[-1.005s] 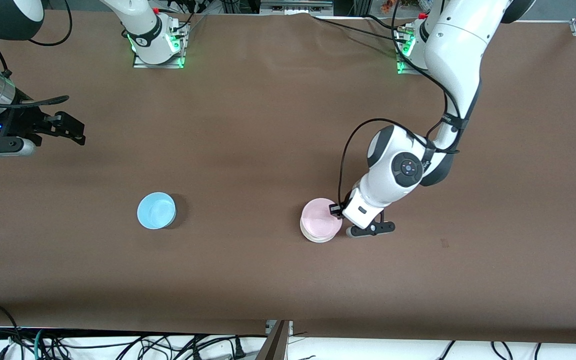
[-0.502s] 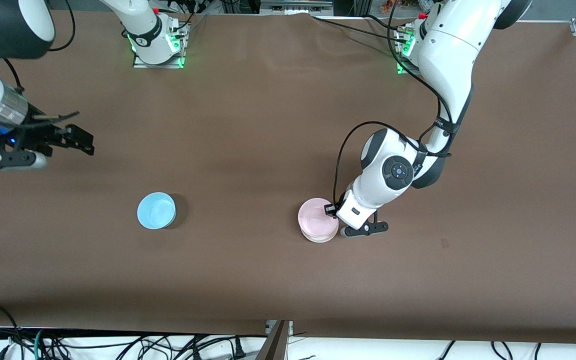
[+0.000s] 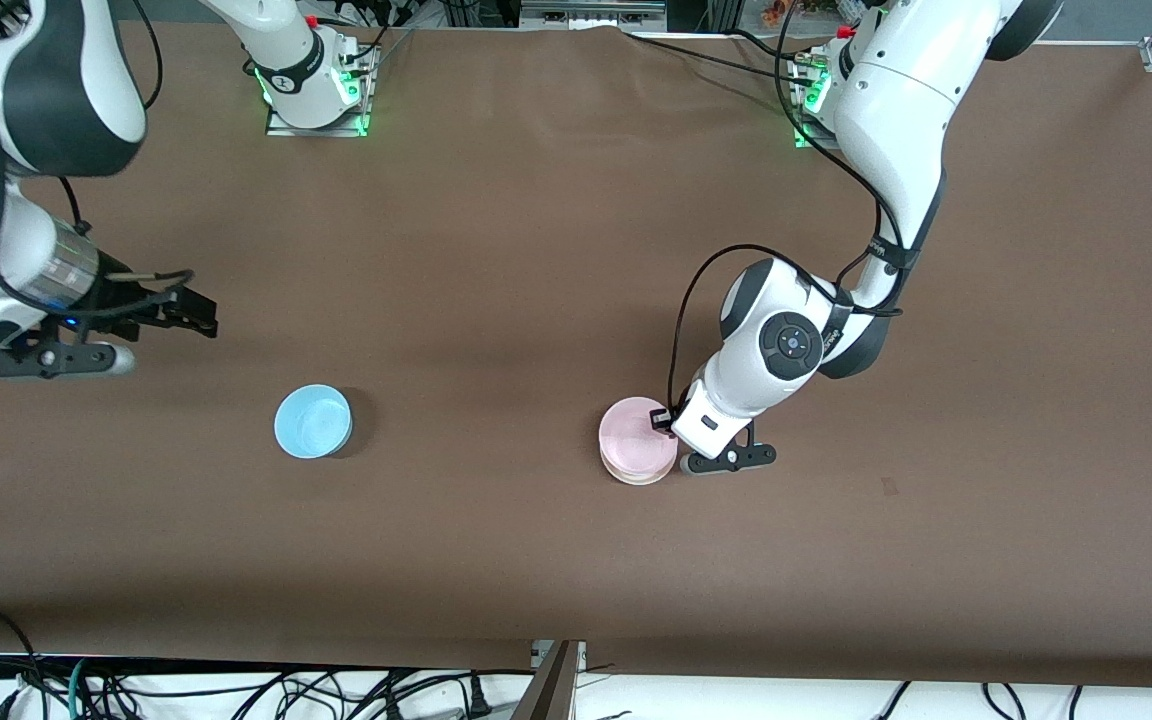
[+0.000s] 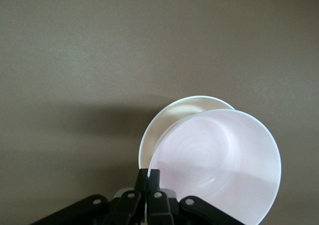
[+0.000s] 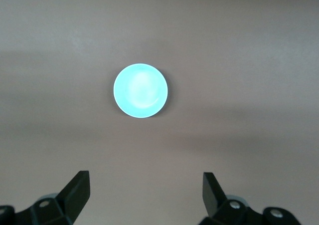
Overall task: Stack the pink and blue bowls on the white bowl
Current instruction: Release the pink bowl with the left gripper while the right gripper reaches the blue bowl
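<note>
The pale pink bowl (image 3: 636,445) is held by its rim in my shut left gripper (image 3: 678,445), over the white bowl (image 3: 638,479), of which only an edge shows beneath it. In the left wrist view the pink bowl (image 4: 219,170) covers most of the white bowl (image 4: 169,117), set a little off its centre, and the left gripper (image 4: 153,177) pinches the pink rim. The sky blue bowl (image 3: 312,421) stands alone toward the right arm's end. My right gripper (image 3: 56,358) is open and empty above the table near it. The right wrist view shows the blue bowl (image 5: 141,90) ahead of the open right gripper (image 5: 144,190).
The brown table (image 3: 536,250) carries only the three bowls. The two arm bases stand at the edge farthest from the front camera. Cables hang below the table's near edge.
The right arm has swung in toward the blue bowl. The left gripper and pink bowl have moved down slightly, over the white bowl.
</note>
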Controlling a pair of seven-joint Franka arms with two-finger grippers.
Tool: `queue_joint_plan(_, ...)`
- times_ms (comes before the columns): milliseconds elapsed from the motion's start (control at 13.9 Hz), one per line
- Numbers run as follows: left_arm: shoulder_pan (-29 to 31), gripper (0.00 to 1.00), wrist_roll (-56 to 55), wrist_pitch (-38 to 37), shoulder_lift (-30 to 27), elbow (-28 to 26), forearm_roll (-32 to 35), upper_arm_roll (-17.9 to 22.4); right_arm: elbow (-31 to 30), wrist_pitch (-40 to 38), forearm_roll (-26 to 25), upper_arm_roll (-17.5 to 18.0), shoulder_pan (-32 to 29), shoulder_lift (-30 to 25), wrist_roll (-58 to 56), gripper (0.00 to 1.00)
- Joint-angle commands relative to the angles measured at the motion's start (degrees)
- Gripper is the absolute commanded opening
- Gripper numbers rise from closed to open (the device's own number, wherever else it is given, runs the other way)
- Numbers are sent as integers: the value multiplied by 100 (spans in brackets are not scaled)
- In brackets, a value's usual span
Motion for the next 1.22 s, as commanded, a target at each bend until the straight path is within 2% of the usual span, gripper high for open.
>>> queue_joint_plan(0, -58, 0, -142, -27, 128, 135, 162, 37, 77, 22, 42, -2, 25, 174, -65, 100)
queue_joint_plan(287, -67, 0, -151, 60, 260, 162, 162, 37, 60, 74, 59, -2, 8, 350, -74, 99)
queue_joint_plan(431, -93, 0, -299, 236, 356, 162, 154, 37, 34, 381, 77, -2, -1, 543, -74, 100)
queue_joint_plan(502, -93, 14, -378, 236, 365, 170, 154, 37, 33, 539, 86, -2, -1, 692, -74, 100)
queue_joint_plan(574, -85, 52, -414, 228, 322, 170, 127, 28, 33, 680, 77, -2, -1, 816, -74, 99)
queue_joint_plan(646, -41, 95, -440, 167, 252, 188, 110, 28, 33, 812, 77, -2, -1, 939, -65, 100)
queue_joint_plan(718, -23, 100, -449, 96, 129, 188, 101, 28, 33, 961, 77, -2, -1, 1044, -74, 99)
queue_joint_plan(1005, 82, 100, -485, -388, -214, 197, 92, 28, 25, 1699, 42, -11, -71, 1588, -170, 99)
queue_joint_plan(1148, 327, 100, -380, -684, -521, 118, 144, 45, -19, 2016, 77, -11, -159, 1896, -188, 99)
